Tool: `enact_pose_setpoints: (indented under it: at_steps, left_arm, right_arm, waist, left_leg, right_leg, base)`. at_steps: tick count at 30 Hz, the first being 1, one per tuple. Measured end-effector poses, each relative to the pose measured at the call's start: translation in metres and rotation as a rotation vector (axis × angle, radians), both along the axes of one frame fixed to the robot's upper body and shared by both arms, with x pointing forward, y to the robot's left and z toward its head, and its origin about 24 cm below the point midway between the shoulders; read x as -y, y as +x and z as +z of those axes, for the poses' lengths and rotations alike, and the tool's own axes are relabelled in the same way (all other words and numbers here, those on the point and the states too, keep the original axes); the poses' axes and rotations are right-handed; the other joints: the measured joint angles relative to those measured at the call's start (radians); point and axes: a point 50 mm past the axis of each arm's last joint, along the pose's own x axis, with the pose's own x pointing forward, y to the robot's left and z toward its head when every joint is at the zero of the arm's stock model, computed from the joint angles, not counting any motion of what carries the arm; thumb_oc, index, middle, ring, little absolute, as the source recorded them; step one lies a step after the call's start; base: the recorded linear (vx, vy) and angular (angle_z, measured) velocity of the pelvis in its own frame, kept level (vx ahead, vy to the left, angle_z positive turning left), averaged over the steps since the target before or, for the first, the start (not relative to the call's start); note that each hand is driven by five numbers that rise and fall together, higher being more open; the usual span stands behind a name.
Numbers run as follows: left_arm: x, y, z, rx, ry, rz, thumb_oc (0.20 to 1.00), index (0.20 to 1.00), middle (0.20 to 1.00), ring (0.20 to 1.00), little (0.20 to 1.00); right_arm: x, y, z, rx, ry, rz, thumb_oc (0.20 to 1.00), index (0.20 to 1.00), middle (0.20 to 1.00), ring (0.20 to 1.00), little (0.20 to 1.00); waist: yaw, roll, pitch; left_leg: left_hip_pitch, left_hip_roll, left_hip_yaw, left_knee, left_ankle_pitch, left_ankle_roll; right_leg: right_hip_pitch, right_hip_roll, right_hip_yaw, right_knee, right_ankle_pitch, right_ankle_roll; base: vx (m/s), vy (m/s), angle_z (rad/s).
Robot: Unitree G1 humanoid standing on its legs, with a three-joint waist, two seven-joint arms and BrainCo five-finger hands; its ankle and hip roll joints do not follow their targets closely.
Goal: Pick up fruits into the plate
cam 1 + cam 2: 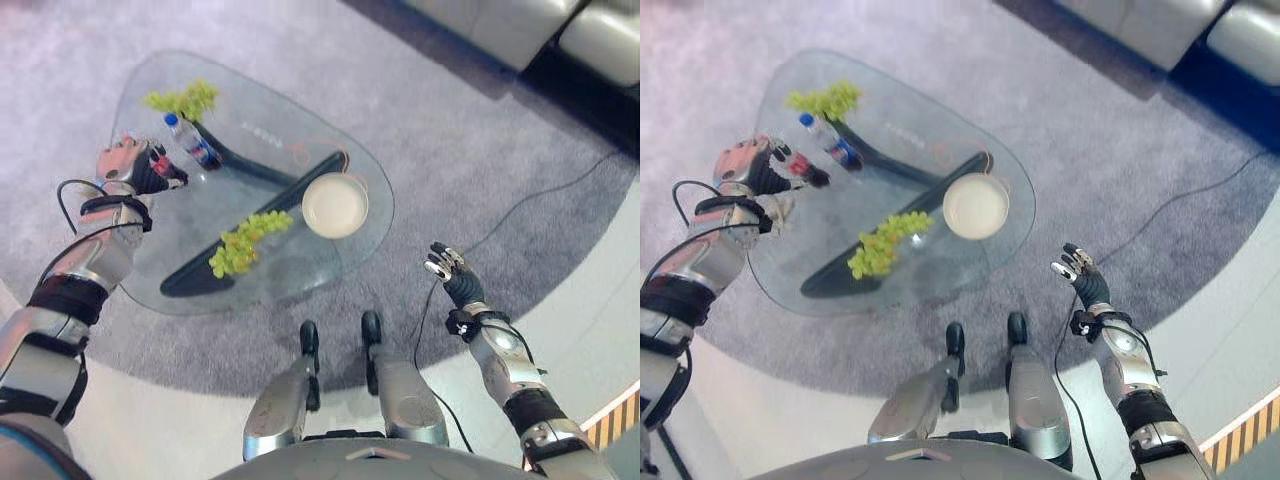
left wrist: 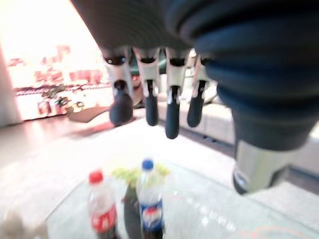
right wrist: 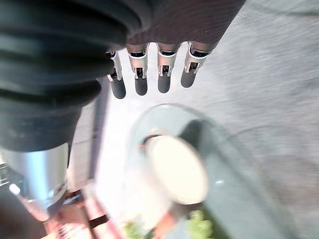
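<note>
glass counter (image 1: 180,75) carries white plate (image 1: 335,205) near right edge, one grape bunch (image 1: 245,243) toward near edge, second grape bunch (image 1: 185,99) at far left corner. blue-capped bottle (image 1: 190,140) lies between far bunch and left hand (image 1: 135,165). left hand hovers at counter's left edge, fingers partly curled, holding nothing. right hand (image 1: 452,272) off counter over grey carpet (image 1: 470,150), fingers spread wide, empty. left wrist view adds red-capped bottle (image 2: 102,204) beside blue-capped one. right wrist view looks down on plate past straight fingers.
</note>
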Motion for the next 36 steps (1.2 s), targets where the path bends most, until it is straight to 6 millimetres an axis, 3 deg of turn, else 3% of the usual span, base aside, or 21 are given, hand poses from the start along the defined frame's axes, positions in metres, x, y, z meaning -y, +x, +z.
enact_pose_setpoints:
  at_steps: [6, 7, 8, 13, 19, 25, 28, 33, 36]
  left_arm:
    - [-0.016, -0.025, -0.025, -0.107, -0.019, 0.0, 0.2, 0.2, 0.2, 0.2, 0.2]
    - [-0.019, -0.028, -0.027, -0.114, -0.024, 0.002, 0.404, 0.404, 0.404, 0.404, 0.404]
    - [-0.022, -0.032, -0.034, -0.139, -0.029, 0.011, 1.0, 1.0, 1.0, 1.0, 1.0]
    - [-0.029, -0.048, -0.055, -0.222, -0.064, 0.022, 1.0, 1.0, 1.0, 1.0, 1.0]
    - [-0.032, -0.062, -0.084, -0.275, -0.282, 0.082, 1.0, 1.0, 1.0, 1.0, 1.0]
    - [-0.048, -0.059, -0.103, -0.267, -0.457, 0.244, 1.0, 1.0, 1.0, 1.0, 1.0]
    - [-0.047, -0.04, -0.09, -0.197, -0.459, 0.268, 1.0, 1.0, 1.0, 1.0, 1.0]
    - [-0.032, 0.002, -0.042, -0.034, -0.455, 0.245, 1.0, 1.0, 1.0, 1.0, 1.0]
    - [-0.03, 0.014, -0.022, 0.031, -0.477, 0.266, 1.0, 1.0, 1.0, 1.0, 1.0]
  right_arm:
    - [0.011, -0.008, 0.005, 0.009, 0.02, -0.026, 1.0, 1.0, 1.0, 1.0, 1.0]
    - [0.011, -0.009, 0.004, 0.005, 0.025, -0.026, 1.0, 1.0, 1.0, 1.0, 1.0]
    - [0.011, -0.012, 0.001, -0.01, 0.03, -0.03, 1.0, 1.0, 1.0, 1.0, 1.0]
    - [0.01, -0.027, -0.016, -0.112, 0.027, -0.009, 1.0, 1.0, 1.0, 1.0, 1.0]
    - [0.003, -0.061, -0.052, -0.3, 0.021, 0.012, 1.0, 1.0, 1.0, 1.0, 1.0]
    - [-0.001, -0.06, -0.072, -0.422, -0.042, 0.065, 1.0, 1.0, 1.0, 1.0, 1.0]
    - [-0.004, -0.047, -0.069, -0.407, -0.053, 0.078, 1.0, 1.0, 1.0, 1.0, 1.0]
    - [-0.011, -0.016, -0.055, -0.332, -0.062, 0.096, 1.0, 1.0, 1.0, 1.0, 1.0]
    - [-0.016, 0.001, -0.044, -0.281, -0.069, 0.105, 1.0, 1.0, 1.0, 1.0, 1.0]
  waist:
    - [0.009, -0.017, -0.134]
    - [0.01, -0.02, -0.139]
    - [0.012, -0.026, -0.144]
    - [0.016, -0.036, -0.172]
    - [0.009, -0.035, -0.193]
    - [0.007, -0.017, -0.184]
    - [0.014, -0.023, -0.115]
    - [0.006, -0.036, 0.058]
    - [-0.006, -0.047, 0.145]
  left_leg:
    - [0.106, 0.002, -0.007, -0.04, -0.018, -0.008]
    - [0.114, 0.001, -0.008, -0.04, -0.019, -0.008]
    - [0.133, 0.001, -0.01, -0.04, -0.023, -0.008]
    - [0.155, 0.001, -0.01, -0.044, -0.029, -0.008]
    - [0.164, 0.001, -0.001, -0.045, -0.029, -0.005]
    - [0.037, 0.001, 0.03, -0.04, 0.013, 0.0]
    - [-0.029, 0.0, 0.051, -0.022, 0.026, -0.004]
    - [-0.153, 0.001, 0.069, 0.026, 0.042, -0.017]
    - [-0.193, 0.002, 0.074, 0.047, 0.042, -0.017]
  right_leg:
    - [0.141, 0.001, -0.018, -0.1, 0.0, 0.001]
    - [0.153, 0.001, -0.018, -0.108, 0.0, 0.0]
    - [0.178, 0.0, -0.019, -0.118, 0.0, 0.001]
    - [0.204, 0.0, -0.02, -0.126, -0.001, 0.001]
    - [0.21, -0.001, -0.016, -0.126, -0.003, 0.005]
    - [0.042, 0.001, 0.013, -0.071, 0.025, 0.009]
    - [-0.031, 0.001, 0.034, -0.056, 0.042, 0.012]
    - [-0.165, 0.004, 0.049, -0.004, 0.068, 0.012]
    - [-0.208, 0.01, 0.063, 0.021, 0.071, 0.008]
  base:
    - [0.16, -0.042, 0.1]
    - [0.12, -0.022, 0.05]
    - [0.11, -0.014, 0.06]
    - [0.1, 0.0, 0.01]
    - [-0.02, 0.016, -0.02]
    - [-0.26, 0.007, -0.17]
    - [-0.27, -0.013, -0.18]
    - [-0.17, -0.004, -0.13]
    - [-0.1, 0.011, -0.15]
